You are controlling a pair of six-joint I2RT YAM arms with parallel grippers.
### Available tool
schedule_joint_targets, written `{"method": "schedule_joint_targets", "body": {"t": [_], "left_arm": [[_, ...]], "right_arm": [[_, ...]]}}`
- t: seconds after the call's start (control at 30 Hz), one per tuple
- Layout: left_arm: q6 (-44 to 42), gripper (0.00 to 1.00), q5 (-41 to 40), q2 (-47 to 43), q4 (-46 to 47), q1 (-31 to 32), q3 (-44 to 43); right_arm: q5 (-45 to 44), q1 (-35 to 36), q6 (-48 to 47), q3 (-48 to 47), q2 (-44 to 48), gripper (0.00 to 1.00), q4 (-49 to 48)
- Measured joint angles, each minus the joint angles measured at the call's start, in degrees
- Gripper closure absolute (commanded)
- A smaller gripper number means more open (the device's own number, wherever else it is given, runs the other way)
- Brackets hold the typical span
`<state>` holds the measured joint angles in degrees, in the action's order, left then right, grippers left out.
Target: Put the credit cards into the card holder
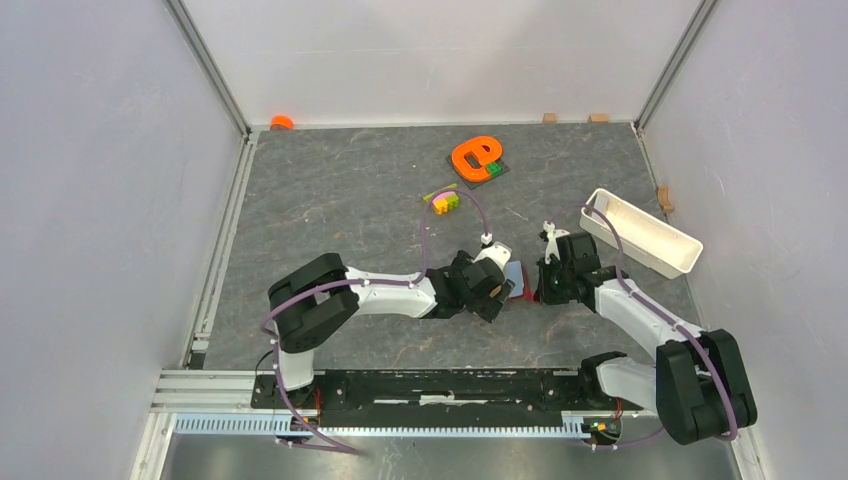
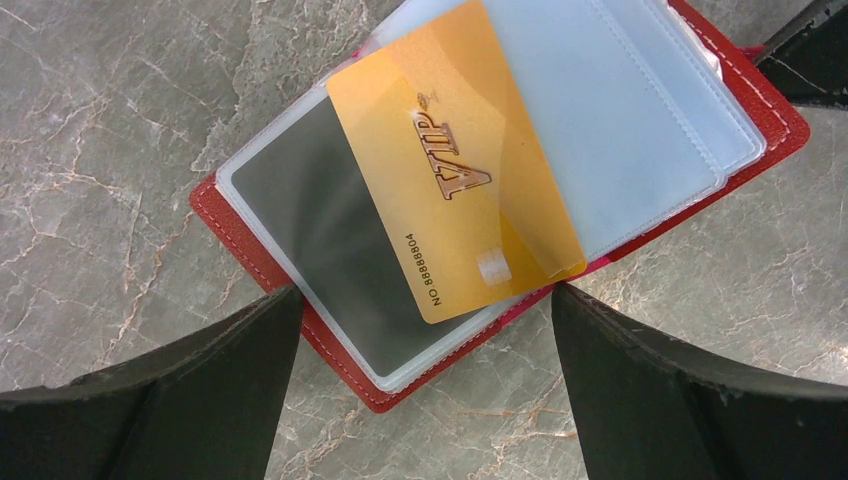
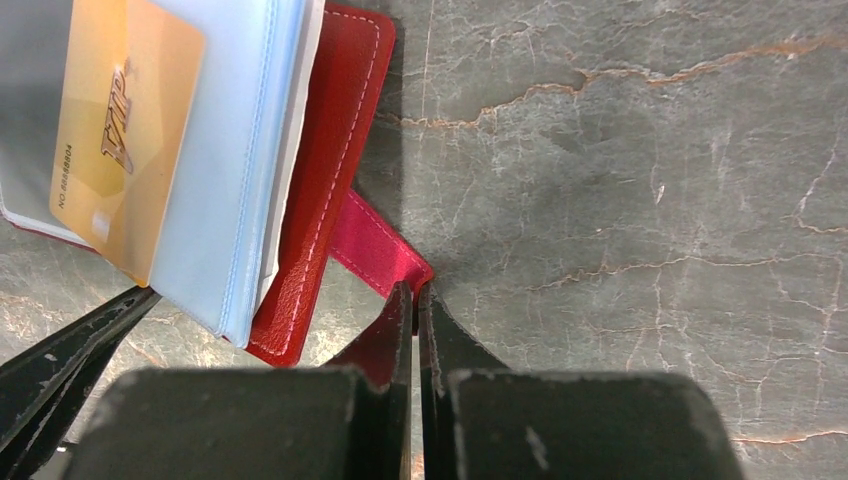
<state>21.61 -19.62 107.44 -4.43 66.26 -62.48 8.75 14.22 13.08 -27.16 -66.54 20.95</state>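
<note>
The card holder (image 3: pixel 320 180) is lying open on the grey marble-pattern table (image 2: pixel 100 150), between the two arms; its clear plastic sleeves (image 2: pixel 640 110) are facing up. One gold VIP credit card (image 2: pixel 460 180) is lying loose and askew on top of the sleeves; all of it is showing bare, and one corner is sticking out over the holder's edge. The left gripper (image 2: pixel 422 300) is hovering just above this card with its jaws spread fully wide, and it is holding nothing. The right gripper (image 3: pixel 415 295) is closed tight, with its tips touching the end of the red snap tab (image 3: pixel 375 245) (whether it is pinching the tab or only pressing on it, I cannot tell). In my judgement the task is not yet done; the card is still needing to be put into a sleeve. I am not seeing any other card.
</note>
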Motion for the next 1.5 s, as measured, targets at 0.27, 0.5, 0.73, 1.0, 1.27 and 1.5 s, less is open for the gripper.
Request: {"method": "schedule_joint_targets", "body": {"t": [0.27, 0.5, 0.73, 1.0, 1.27, 1.5], "left_arm": [[1.9, 0.00, 0.1, 0.8, -2.8, -0.7, -2.1], [3.3, 0.00, 0.2, 1.0, -3.2, -1.0, -2.5], [3.0, 0.00, 0.8, 0.9, -3.2, -1.2, -2.5], [-4.8, 0.00, 5.8, -8.2, 0.3, -2.3, 7.0], [-12.0, 0.00, 11.1, -11.7, 6.2, -2.3, 8.5], [-17.6, 0.00, 11.9, -8.1, 7.7, -2.3, 8.5]], "right_arm": [[0.4, 0.0, -0.1, 1.0, 1.1, 1.00, -0.8], [0.8, 0.0, -0.1, 1.6, 1.8, 1.00, -1.2], [0.9, 0.0, -0.1, 1.8, 2.1, 1.00, -1.3], [1.2, 0.0, -0.1, 1.8, 2.8, 1.00, 0.5], [1.3, 0.0, -0.1, 1.8, 2.9, 1.00, 0.6], [1.3, 0.0, -0.3, 1.8, 3.1, 1.00, 1.2]]}}
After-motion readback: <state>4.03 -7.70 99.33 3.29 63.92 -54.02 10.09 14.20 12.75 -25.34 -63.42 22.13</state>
